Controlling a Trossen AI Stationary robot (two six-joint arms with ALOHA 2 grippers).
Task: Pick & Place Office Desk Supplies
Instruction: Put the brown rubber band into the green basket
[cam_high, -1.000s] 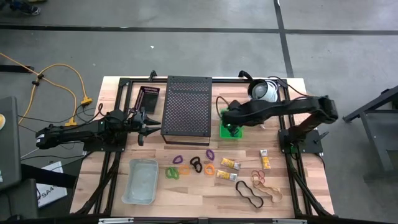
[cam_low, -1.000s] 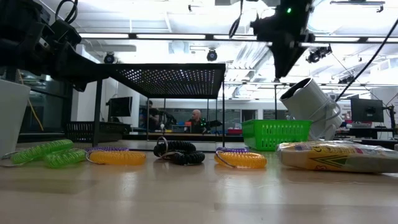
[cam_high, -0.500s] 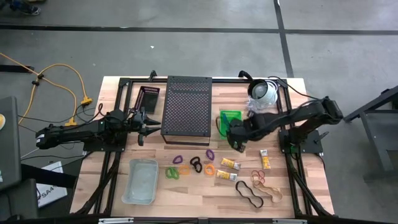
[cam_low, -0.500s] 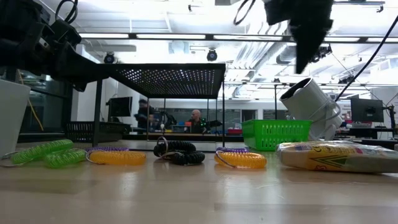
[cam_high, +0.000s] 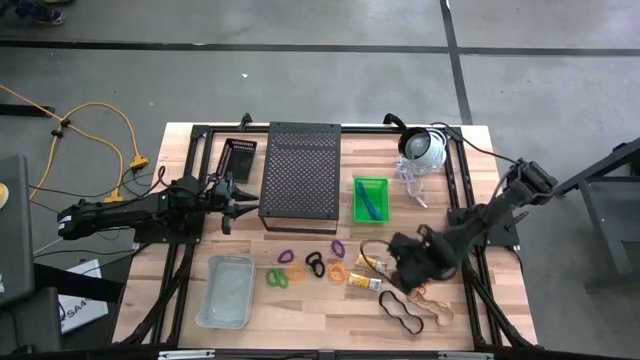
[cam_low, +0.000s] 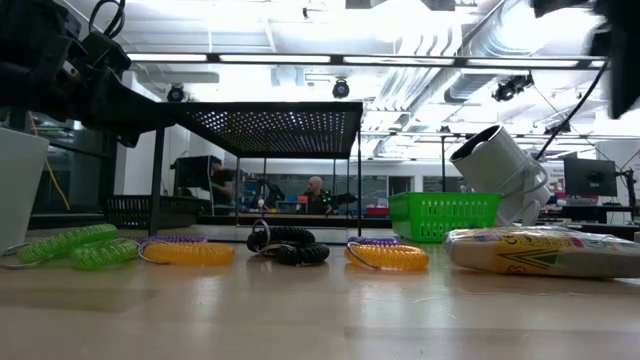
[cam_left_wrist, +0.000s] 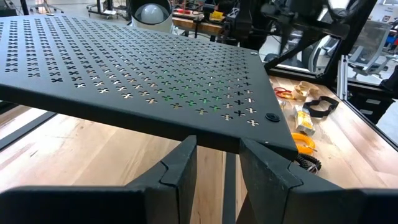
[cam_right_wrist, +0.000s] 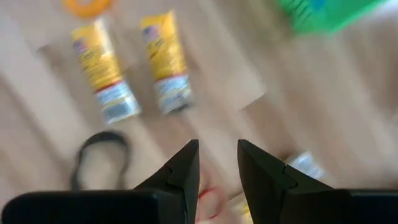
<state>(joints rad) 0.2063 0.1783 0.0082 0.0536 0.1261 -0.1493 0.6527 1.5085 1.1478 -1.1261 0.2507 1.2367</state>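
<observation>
Meanwhile, at the far left, no change to report: left gripper (cam_high: 232, 192) parked against the left edge of the black perforated stand (cam_high: 300, 170), fingers only narrowly parted and holding nothing, same as a second ago. Further along, at the counter's front, clear tray (cam_high: 226, 290) and the row of coiled loops just beside it, green (cam_high: 277, 277), black (cam_high: 315, 265) and orange (cam_high: 337, 271), all lying where they were. Likewise untouched so far: the two yellow-and-white packets (cam_high: 365, 272) side by side to the right of the loops. Behind these, green basket (cam_high: 357, 212) now in full view with a blue item lying in it, no longer covered by the right arm. Then the real change: right gripper (cam_high: 400, 268) swung off the basket within the last second, brought forward and lowered over the counter just beside the packets, fingers a little apart and empty. In the right wrist view, the two packets in plain sight, with a reddish rubber band (cam_right_wrist: 208, 202) showing below the fingers and a black band (cam_right_wrist: 99, 155) off to one side. Read as one delivery finished and the reach for the next supply begun, probably a packet or a band; nothing gripped yet. Farthest right, black (cam_high: 400, 312) and brown rubber bands (cam_high: 435, 305) waiting at the front edge.
</observation>
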